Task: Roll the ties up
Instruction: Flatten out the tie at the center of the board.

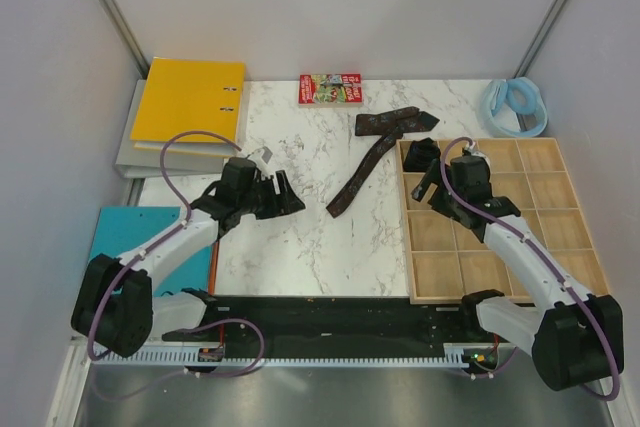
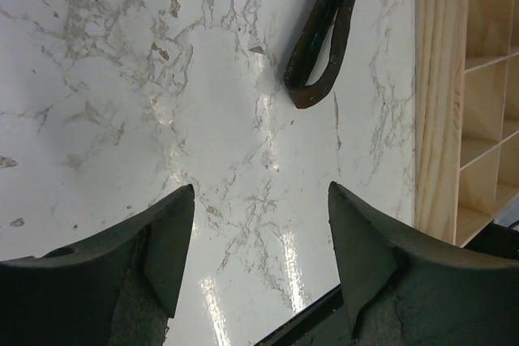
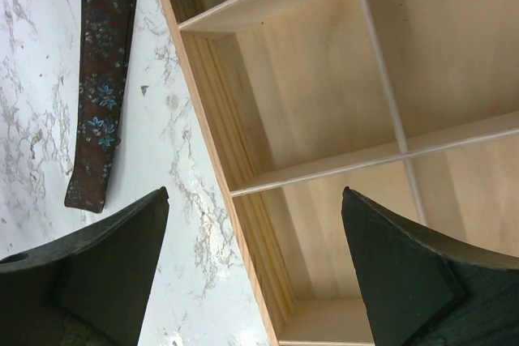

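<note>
White marble-patterned tabletop (image 1: 290,247), glossy and veined with grey, fills the space between plain grey walls. At the far left a yellow binder (image 1: 190,102) lies flat, with a teal mat (image 1: 130,232) nearer the arm bases.

The left gripper (image 1: 283,197) hangs low over bare marble with its fingers spread and nothing between them. A small red booklet (image 1: 330,88) sits at the far edge.

Right of centre lies one tie (image 1: 372,155), unrolled: a long, narrow, limp strip of brown fabric with small blue flowers, doubled over on itself near its far end, its near end well ahead of the left gripper.

Just beside it stands a wooden tray (image 1: 500,272) of thin pale dividers. A dark coil (image 1: 420,150), probably a rolled tie, fills its far-left compartment. The right gripper (image 1: 428,185) hovers over the tray's left column, spread wide and empty. A pale blue band (image 1: 515,102) lies at the far right.

The thin cloth lies flat on a slick surface, so the fingers could slide over it or pinch only one layer. The doubled section could make the roll lopsided or loose. The right fingers could also knock a divider.
</note>
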